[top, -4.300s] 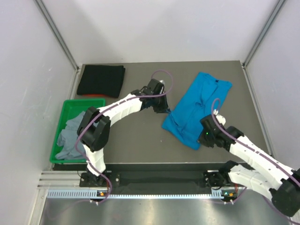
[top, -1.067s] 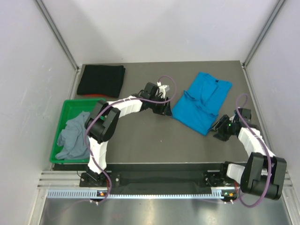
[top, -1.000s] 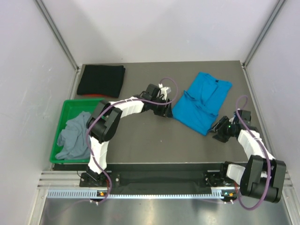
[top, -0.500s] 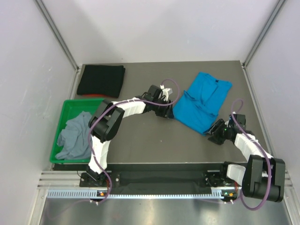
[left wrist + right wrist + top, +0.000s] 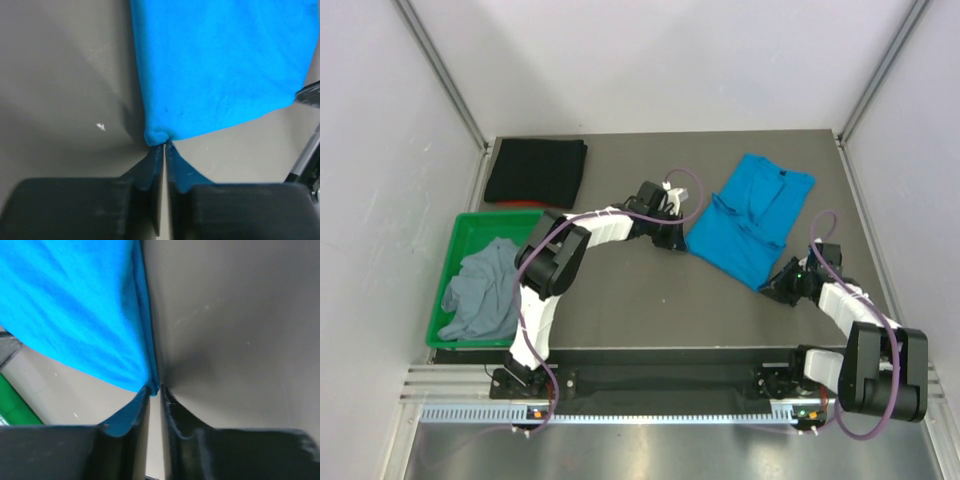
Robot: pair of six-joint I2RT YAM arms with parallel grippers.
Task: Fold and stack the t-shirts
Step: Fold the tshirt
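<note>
your left fingers point(image 5: 147, 172) were clenched on one near corner of the blue shirt point(image 5: 745, 225), right fingers point(image 5: 177, 415) clenched on the other. shirt lay on the counter's point(image 5: 620, 300) right side, likely gripped to fold evenly.

A folded t-shirt point(image 5: 535, 172) is lying at the upper left of the table point(image 5: 620, 300). Just below it, a bin point(image 5: 470, 232) is sitting at the left edge, holding a crumpled t-shirt point(image 5: 480, 295). A third t-shirt point(image 5: 750, 215) is lying at the upper right, the left gripper point(image 5: 678, 243) touching its left corner and the right gripper point(image 5: 773, 288) its lower corner.
</note>
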